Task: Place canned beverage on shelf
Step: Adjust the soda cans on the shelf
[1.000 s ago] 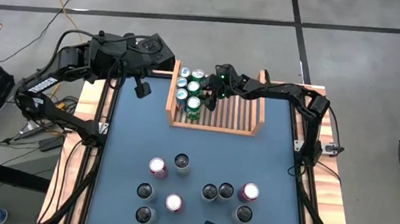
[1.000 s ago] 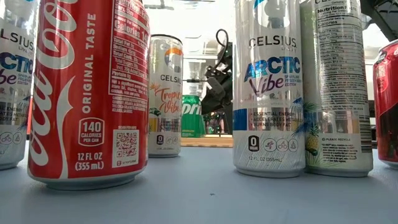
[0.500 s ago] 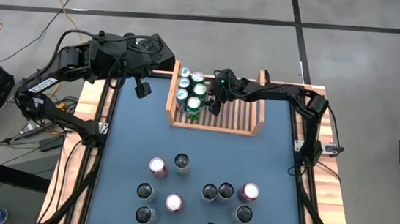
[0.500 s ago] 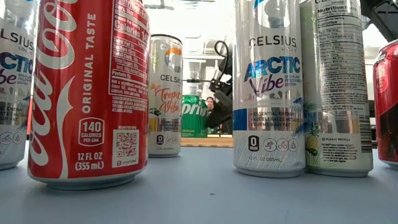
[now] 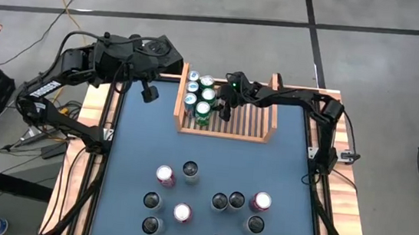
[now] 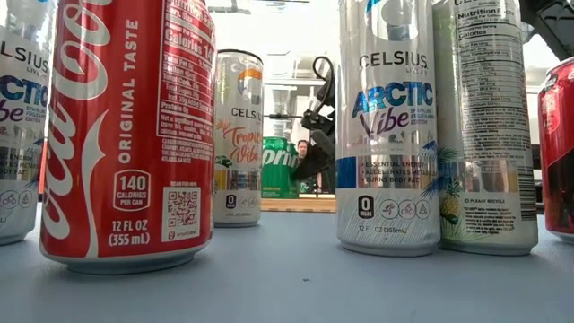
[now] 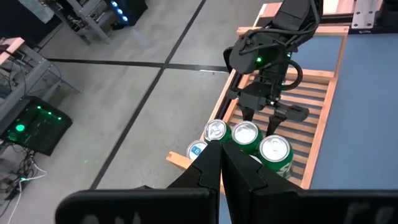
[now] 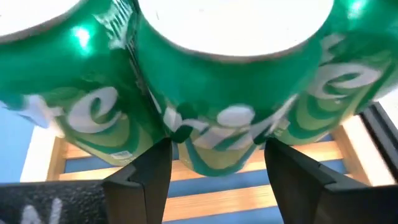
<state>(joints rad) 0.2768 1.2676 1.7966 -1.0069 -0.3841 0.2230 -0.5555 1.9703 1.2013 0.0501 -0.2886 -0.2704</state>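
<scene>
The wooden shelf (image 5: 249, 118) stands at the table's far middle, with several cans upright on the slats in its left part. My right gripper (image 5: 223, 109) reaches in from the right, slanting down, open. Its fingers (image 8: 146, 177) stand on either side of a green canned beverage (image 8: 230, 93), the middle can of the row nearest the gripper (image 5: 208, 94), which has green neighbours on both sides. My left gripper (image 5: 150, 95) hangs shut above the table's far left, holding nothing. My right gripper has one finger on each side of the green can's lower wall (image 8: 186, 146), coming slanting down from the table's right. Whether the fingers touch the wall I cannot tell. The can stands upright on the shelf's slats (image 8: 249, 214).
Several more cans stand in a loose group on the blue table top near its front edge (image 5: 189, 169); in the low view they fill the foreground, among them a red cola can (image 6: 126, 135). The shelf's right half (image 5: 260, 115) holds bare slats.
My right gripper has sunk a little toward the shelf's slats beside the green cans and has rolled slightly. The cans in the shelf have stayed upright, but the middle green one has shifted a little to the right.
</scene>
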